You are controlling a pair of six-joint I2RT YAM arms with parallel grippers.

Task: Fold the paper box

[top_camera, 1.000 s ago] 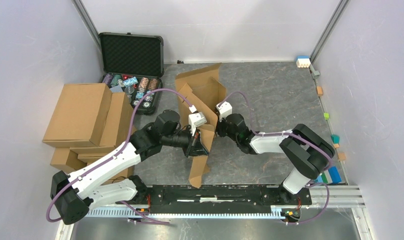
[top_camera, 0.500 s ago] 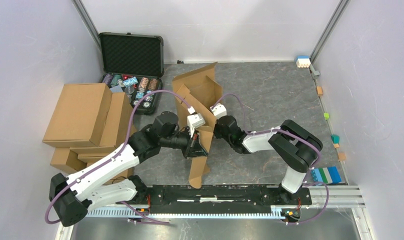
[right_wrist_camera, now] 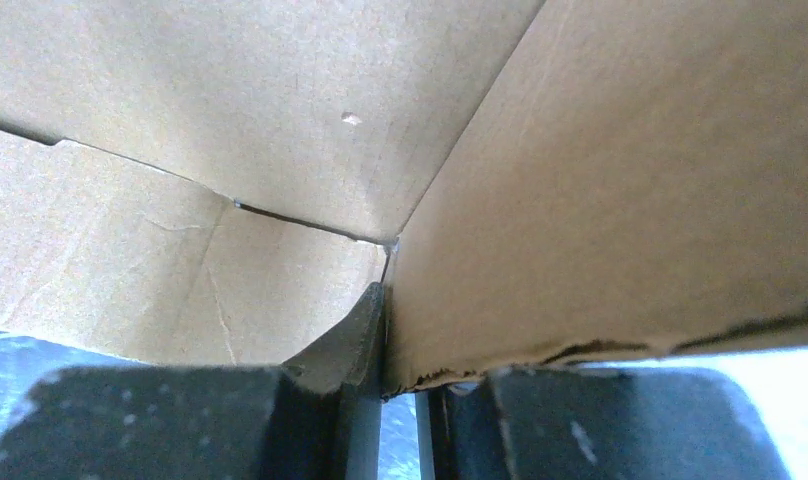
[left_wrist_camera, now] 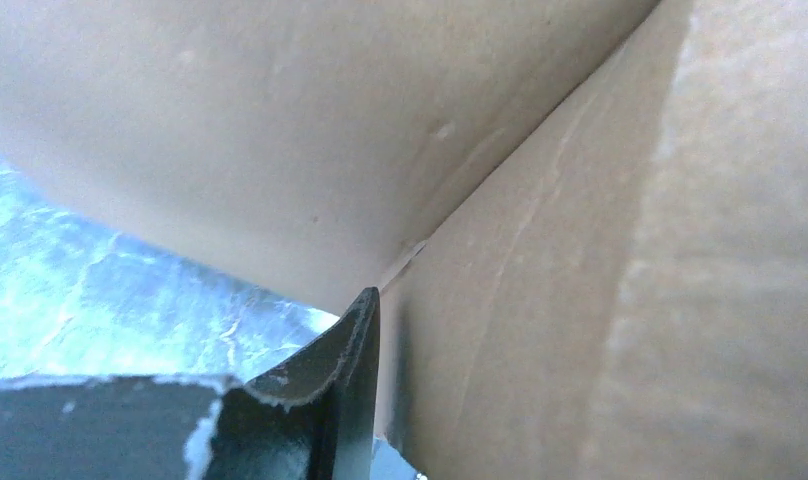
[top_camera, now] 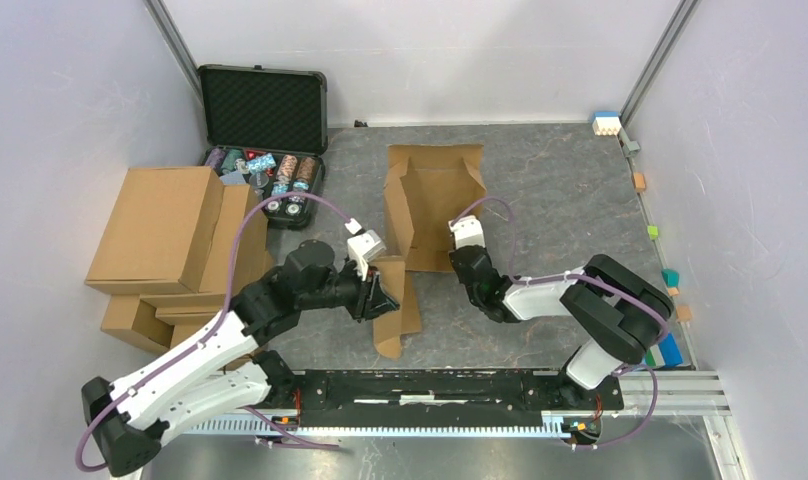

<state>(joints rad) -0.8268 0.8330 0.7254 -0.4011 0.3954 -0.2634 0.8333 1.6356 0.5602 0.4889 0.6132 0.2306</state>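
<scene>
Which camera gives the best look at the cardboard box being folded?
Top external: it shows the whole box, raised walls and flaps included. The wrist views sit too close: left shows plain panels meeting at a crease, right only an inner corner.

paper box (left_wrist_camera: 580, 200) w/ fingertip (left_wrist_camera: 352, 345) at crease, table (left_wrist_camera: 100, 270) btm-left

One paper box (top_camera: 438, 192) counted. One black case (top_camera: 263, 100). Two arms: left arm (top_camera: 195, 350), right arm (top_camera: 552, 292). Brown cartons (top_camera: 155, 225): at least three counted.
</scene>
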